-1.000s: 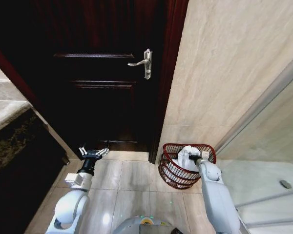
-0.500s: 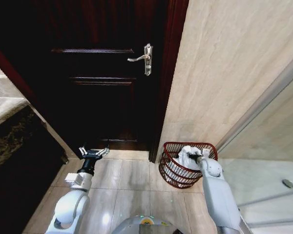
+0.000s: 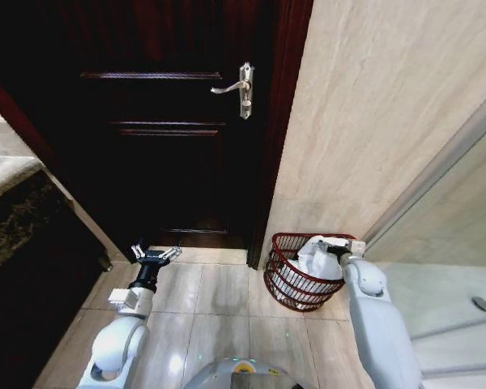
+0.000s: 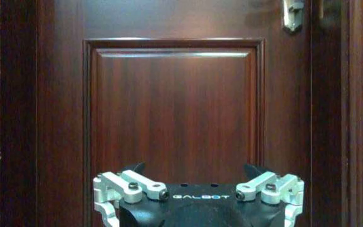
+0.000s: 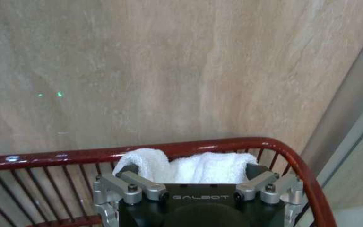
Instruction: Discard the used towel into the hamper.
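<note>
The hamper [image 3: 285,290], a small round reddish-brown openwork basket, stands on the tiled floor against the beige wall, right of the door. The white towel [image 3: 314,261] lies bunched inside it, reaching just above the rim. My right gripper [image 3: 334,250] hovers over the hamper's right rim. In the right wrist view, my right gripper [image 5: 191,171] is open, its fingers wide apart, with the towel [image 5: 197,166] bulging between them and the hamper's rim [image 5: 74,156] behind. My left gripper [image 3: 155,254] hangs open low before the door; the left wrist view shows it [image 4: 194,169] holding nothing.
A dark wooden door [image 3: 170,146] with a silver lever handle [image 3: 241,89] is shut ahead. A dark stone counter [image 3: 16,235] runs along the left. A glass shower panel and raised floor [image 3: 454,284] lie right of the hamper. Open floor tiles [image 3: 219,300] lie between my arms.
My right gripper has risen and opened, letting go of the towel in the hamper. The view has tilted slightly. The left arm has stayed put.
</note>
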